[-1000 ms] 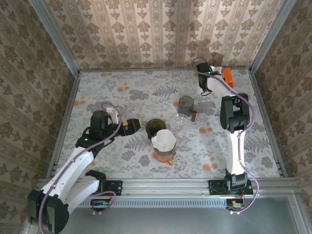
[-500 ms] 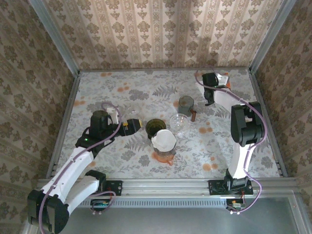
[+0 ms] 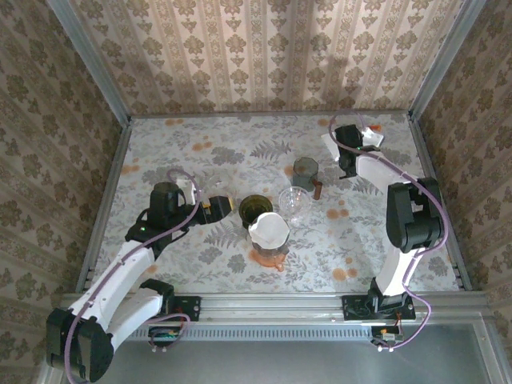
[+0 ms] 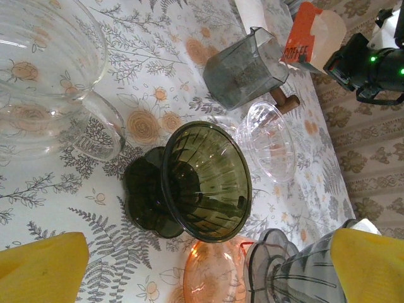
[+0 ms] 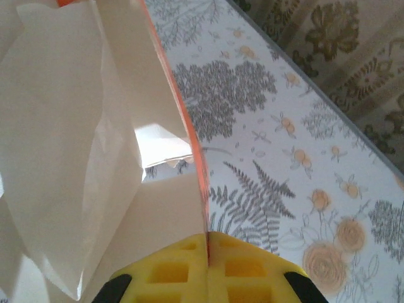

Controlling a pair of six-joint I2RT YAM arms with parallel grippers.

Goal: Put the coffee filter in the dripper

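Note:
At the back right, my right gripper is shut on the orange-edged wall of a coffee filter packet. White paper filters show inside the packet. A dark green dripper stands mid-table, and my left gripper is open just left of it with nothing between its yellow fingers. A clear dripper stands right of the green one. A grey dripper with a white filter sits on an orange carafe.
A grey cup stands behind the clear dripper, with a brown stick beside it. A clear glass server stands by my left gripper. Metal rails and papered walls edge the table.
The right arm has swung its elbow out to the right and turned the packet it holds at the back. The left arm and the drippers have not moved.

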